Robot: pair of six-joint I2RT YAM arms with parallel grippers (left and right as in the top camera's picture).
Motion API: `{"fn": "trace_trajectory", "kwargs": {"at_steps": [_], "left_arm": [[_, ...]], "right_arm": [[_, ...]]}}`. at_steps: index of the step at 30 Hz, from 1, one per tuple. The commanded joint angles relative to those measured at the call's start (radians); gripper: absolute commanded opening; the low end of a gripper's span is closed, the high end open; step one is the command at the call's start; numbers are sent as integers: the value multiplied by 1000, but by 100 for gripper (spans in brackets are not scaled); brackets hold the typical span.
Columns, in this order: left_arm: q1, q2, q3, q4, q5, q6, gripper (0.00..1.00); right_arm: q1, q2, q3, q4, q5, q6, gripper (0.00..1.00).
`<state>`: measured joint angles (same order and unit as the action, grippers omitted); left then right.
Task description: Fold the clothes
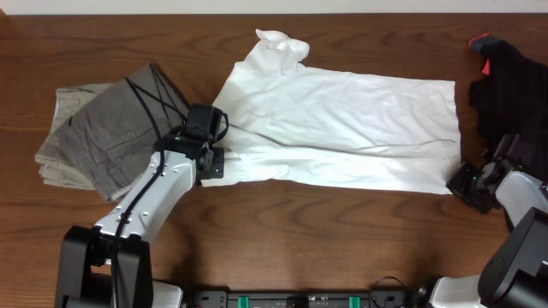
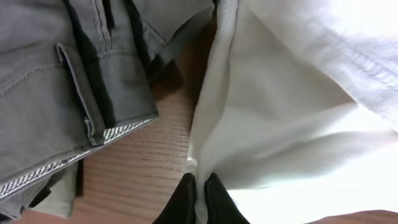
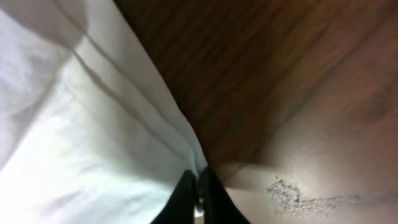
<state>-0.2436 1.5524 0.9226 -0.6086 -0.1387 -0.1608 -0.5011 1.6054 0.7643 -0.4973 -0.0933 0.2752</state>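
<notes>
– Left gripper [image 2: 198,190] has its fingers pinched together on the near-left edge of the white T-shirt [image 1: 342,120]. The right gripper [image 3: 199,183] is likewise clamped on that shirt's near-right corner.
– Where does the shirt lie?
– It is spread flat across the middle of the wooden table [image 1: 282,222], with a crumpled bunch of fabric at its far edge and soft creases running along its length.
– And around it?
– Left of the shirt lie folded grey-khaki trousers [image 1: 103,128] with stitched seams and a speckled woven strip [image 2: 118,132] along a turned edge. Bare wood shows between the two, and the left arm's black cable [image 1: 150,98] crosses the trousers. Right of the shirt, a black garment [image 1: 514,85] sits heaped. Just right of the pinched corner, the wood bears a pale scuff [image 3: 286,190].
</notes>
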Motion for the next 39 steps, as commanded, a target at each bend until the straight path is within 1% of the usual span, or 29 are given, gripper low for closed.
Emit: {"fn": "trace_trajectory", "kwargs": {"at_steps": [1,4,8,12,14,15,16,17,18,19,20,22,23,27,29,31,32,33,35,36,39], "left_arm": [[8,9,5,-14,-28,-10,6],[14,5,13,-35,-31,-10,6],[39,-9,38,-76,-31,-10,6],[49,-30,48,-83,-31,-9,6],[49,-34,48,-85,-31,-9,6],[49,-34,48,-87,-31,-9,7],[49,-34,48,-89,-31,-10,11],[49,-34,48,-91,-31,-10,17],[49,-34,48,-94,-31,-10,26],[49,-34,48,-96,-31,-10,34],[49,-34,48,-98,-31,-10,41],[49,-34,48,-108,-31,-10,48],[49,-34,48,-111,-31,-10,52],[49,-34,50,-124,-31,-10,53],[48,-36,59,-128,-26,-10,52],[47,-40,76,-135,-18,-9,45],[47,-43,89,-139,-5,-9,40],[46,-46,99,-139,7,-9,31],[46,-51,125,-137,58,-5,23],[46,-51,138,-135,103,4,21],[46,-51,150,-119,226,46,19]], "right_arm": [[1,6,-16,8,81,27,1],[-16,5,-9,3,110,28,1],[-52,4,16,-47,131,39,1],[-71,4,28,-92,155,38,1],[-76,4,28,-97,157,38,3],[-76,4,29,-97,157,39,6],[-76,4,31,-97,157,39,16],[-76,4,35,-101,156,39,32],[-76,3,42,-111,156,39,44],[-76,2,50,-122,156,39,49],[-77,-2,63,-138,156,39,51],[-77,-15,94,-170,146,43,53],[-77,-23,109,-185,136,43,53],[-77,-67,182,-252,52,42,51],[-73,-89,205,-271,-57,35,42],[-58,-96,204,-270,-142,14,33],[-45,-95,202,-271,-163,4,28],[-28,-92,197,-273,-173,0,24],[9,-84,182,-272,-174,0,16],[27,-79,175,-270,-173,0,15],[83,-59,149,-248,-173,2,12]]}}
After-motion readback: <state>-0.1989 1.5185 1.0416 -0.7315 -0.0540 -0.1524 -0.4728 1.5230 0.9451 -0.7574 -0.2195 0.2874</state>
